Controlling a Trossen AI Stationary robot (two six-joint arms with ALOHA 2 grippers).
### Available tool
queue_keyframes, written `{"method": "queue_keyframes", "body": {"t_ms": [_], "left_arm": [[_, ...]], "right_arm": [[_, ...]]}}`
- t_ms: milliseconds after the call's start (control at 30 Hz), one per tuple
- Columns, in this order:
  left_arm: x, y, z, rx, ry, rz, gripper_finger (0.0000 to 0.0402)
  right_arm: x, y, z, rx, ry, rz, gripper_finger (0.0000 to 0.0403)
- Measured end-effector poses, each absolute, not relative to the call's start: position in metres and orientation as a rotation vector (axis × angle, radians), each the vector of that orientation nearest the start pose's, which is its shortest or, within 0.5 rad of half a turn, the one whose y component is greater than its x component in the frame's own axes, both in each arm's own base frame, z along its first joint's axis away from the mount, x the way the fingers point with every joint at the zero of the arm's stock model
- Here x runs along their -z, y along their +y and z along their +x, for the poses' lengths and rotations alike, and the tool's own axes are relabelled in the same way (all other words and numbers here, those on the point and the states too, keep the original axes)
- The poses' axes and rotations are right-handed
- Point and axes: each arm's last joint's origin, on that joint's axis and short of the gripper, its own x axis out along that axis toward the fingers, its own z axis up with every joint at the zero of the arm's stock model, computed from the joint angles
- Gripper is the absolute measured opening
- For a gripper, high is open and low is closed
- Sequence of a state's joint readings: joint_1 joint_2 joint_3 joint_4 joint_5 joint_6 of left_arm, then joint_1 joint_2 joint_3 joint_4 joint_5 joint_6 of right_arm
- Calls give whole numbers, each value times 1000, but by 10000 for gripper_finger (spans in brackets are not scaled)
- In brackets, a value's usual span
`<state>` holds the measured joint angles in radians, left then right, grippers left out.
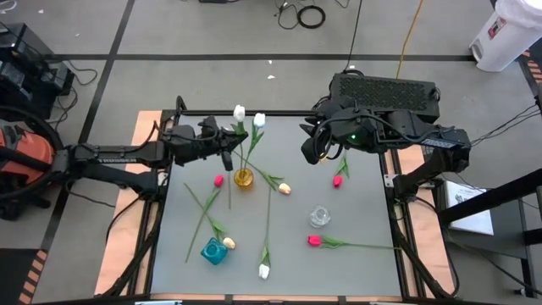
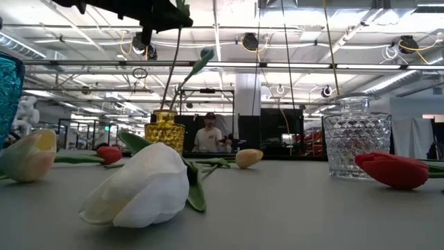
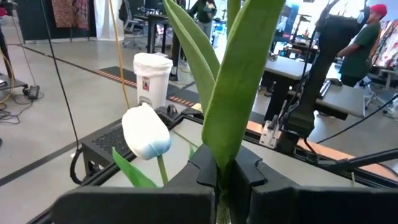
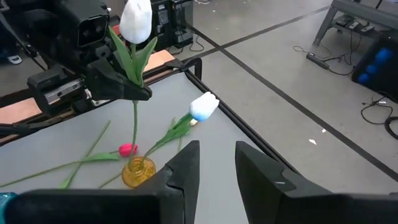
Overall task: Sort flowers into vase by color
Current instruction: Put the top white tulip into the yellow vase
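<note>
My left gripper (image 1: 230, 146) is shut on a white tulip (image 4: 135, 20) that stands upright over the yellow vase (image 1: 244, 178) at the table's far middle. A second white tulip (image 1: 259, 119) leans out of that vase, its stem in the mouth. My right gripper (image 4: 217, 155) hovers open and empty above the table's far right (image 1: 312, 152). Loose tulips lie flat on the table: pink (image 1: 218, 180), yellow (image 1: 284, 188), pink (image 1: 337, 180), red (image 1: 315, 241), white (image 1: 263, 271) and yellow (image 1: 229, 243). My left gripper pinches the white tulip's upper stem and its green leaves (image 3: 221, 155) between its two fingers, a little below the head. The fingers come level from the table's left, across the stem. The tulip stands upright, and its lower stem end (image 4: 135, 158) reaches down into the yellow vase's mouth.
A teal vase (image 1: 213, 251) stands near the front left and a clear glass vase (image 1: 319, 216) right of the middle. The table's black frame rail (image 1: 279, 113) runs along the far edge. People stand in the room behind.
</note>
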<state>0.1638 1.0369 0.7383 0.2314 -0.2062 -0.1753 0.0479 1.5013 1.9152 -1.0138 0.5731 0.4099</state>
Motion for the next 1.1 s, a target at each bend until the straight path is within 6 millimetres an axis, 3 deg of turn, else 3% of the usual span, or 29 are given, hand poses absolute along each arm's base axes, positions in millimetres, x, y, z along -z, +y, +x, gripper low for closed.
{"method": "queue_keyframes", "body": {"t_ms": [1100], "left_arm": [[-311,46,231,-385,16,-146,11]], "right_arm": [[-468,-2,278,615,464,204,93]]}}
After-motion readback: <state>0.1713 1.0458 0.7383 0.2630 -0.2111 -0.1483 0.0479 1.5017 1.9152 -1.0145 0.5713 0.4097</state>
